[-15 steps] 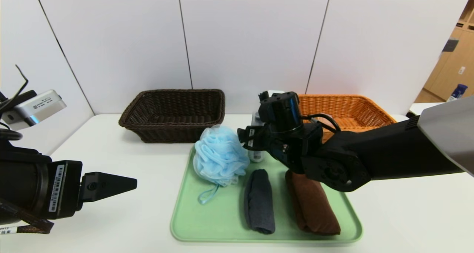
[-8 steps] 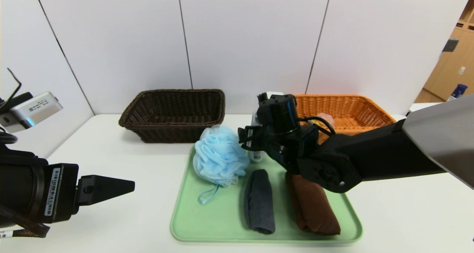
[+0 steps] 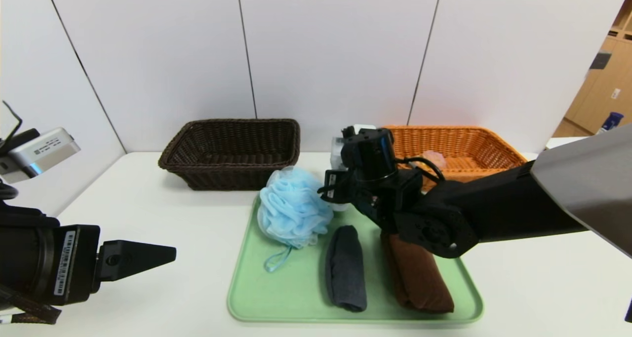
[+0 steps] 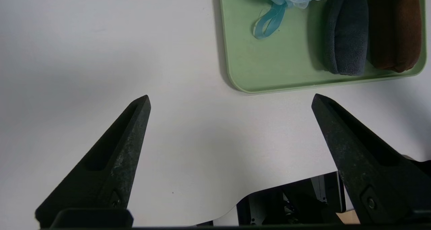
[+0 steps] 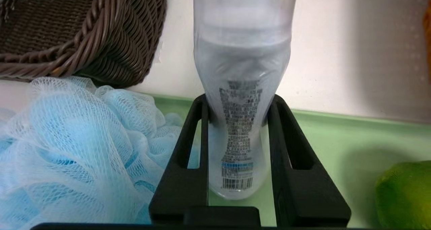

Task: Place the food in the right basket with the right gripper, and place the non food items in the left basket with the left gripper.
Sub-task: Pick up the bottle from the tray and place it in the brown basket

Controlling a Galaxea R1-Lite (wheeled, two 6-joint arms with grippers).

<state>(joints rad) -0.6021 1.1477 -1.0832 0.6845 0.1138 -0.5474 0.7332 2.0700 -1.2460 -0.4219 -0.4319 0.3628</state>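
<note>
While the right gripper clamps the translucent, smooth cylindrical plastic bottle beside the fluffy blue mesh pouf, the left gripper hangs spread wide.

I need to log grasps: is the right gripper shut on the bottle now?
Yes. The right gripper has both jaws pressed against the upright bottle, over the green tray.

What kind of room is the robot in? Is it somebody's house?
Probably not a house; it looks like a lab or test room. The white table stands against plain white wall panels, and a green tray and two wicker baskets, dark brown and orange, are set out for sorting.
</note>
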